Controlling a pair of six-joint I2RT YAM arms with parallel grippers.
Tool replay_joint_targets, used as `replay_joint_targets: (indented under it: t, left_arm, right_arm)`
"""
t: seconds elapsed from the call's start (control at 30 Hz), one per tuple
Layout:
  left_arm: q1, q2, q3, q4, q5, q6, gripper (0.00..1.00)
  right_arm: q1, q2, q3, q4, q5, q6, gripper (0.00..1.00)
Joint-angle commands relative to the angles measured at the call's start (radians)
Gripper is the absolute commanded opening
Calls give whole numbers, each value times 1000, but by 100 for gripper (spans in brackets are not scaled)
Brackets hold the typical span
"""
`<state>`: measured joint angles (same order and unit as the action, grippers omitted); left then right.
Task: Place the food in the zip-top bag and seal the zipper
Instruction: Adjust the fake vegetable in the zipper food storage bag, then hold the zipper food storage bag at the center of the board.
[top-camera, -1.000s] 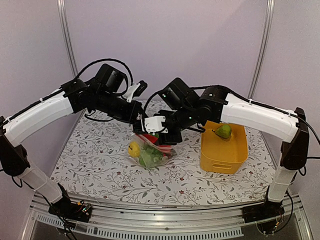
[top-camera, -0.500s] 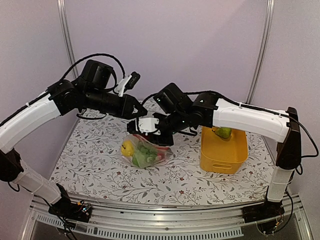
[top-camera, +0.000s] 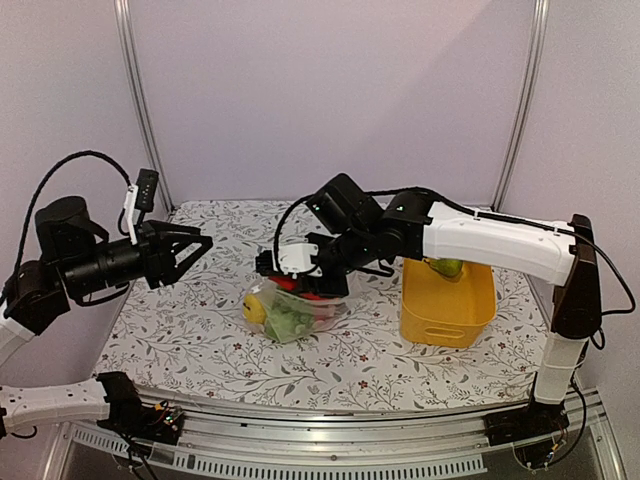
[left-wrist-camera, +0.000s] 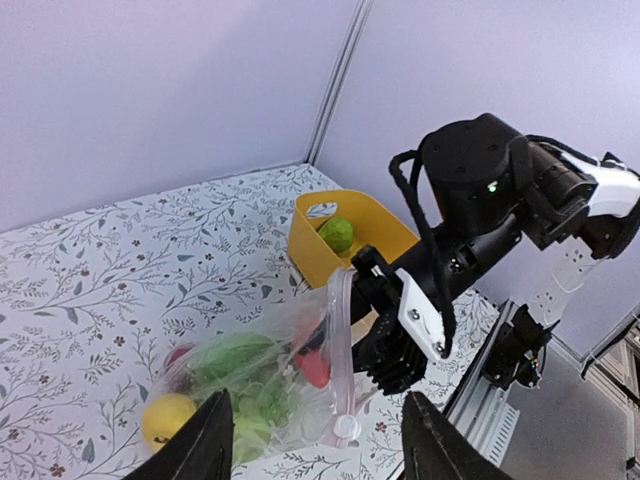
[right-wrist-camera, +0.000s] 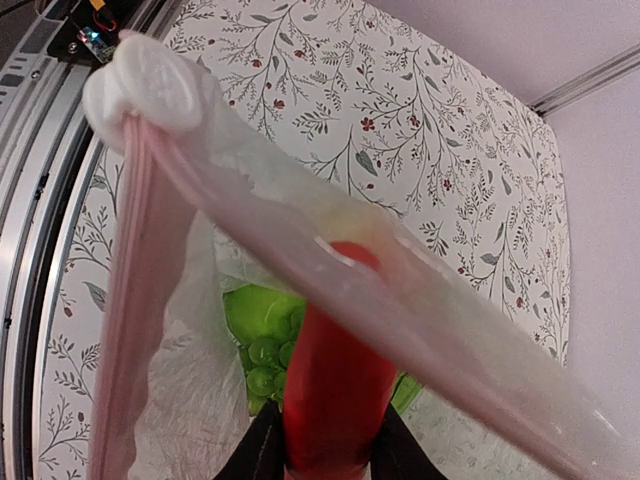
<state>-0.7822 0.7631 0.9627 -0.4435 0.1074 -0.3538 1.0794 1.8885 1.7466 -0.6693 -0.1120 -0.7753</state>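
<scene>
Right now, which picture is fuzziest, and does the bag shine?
Right wrist view: fuzziest, the zipper so close it blurs, the tablecloth behind sharper. Left wrist view: the bag shows pale glossy streaks; the dark fingers at the bottom look soft. Top view: even light, everything sharp.

Both arms pair glossy white link shells with matte black joint housings. Black cables loop off the left arm and right arm, whose wrist shows a green light and white screwed plate. The left gripper has plain black fingers.
</scene>
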Motion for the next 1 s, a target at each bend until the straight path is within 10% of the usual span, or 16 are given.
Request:
replay_joint_targets:
  t: [0.0,0.57,0.97]
  left_arm:
    - [2,-147,-176,122,58,38,56]
    - [-223,110,-275,252,-159,265,51]
    - [-223,148,-258,320,-214,387,13]
  right_arm:
    - [-5,35,-13,-32,-11,-38,28]
    - [-41,22,0,-39,-16,0,29]
    - [-42,42,20,-47,-56,4,49]
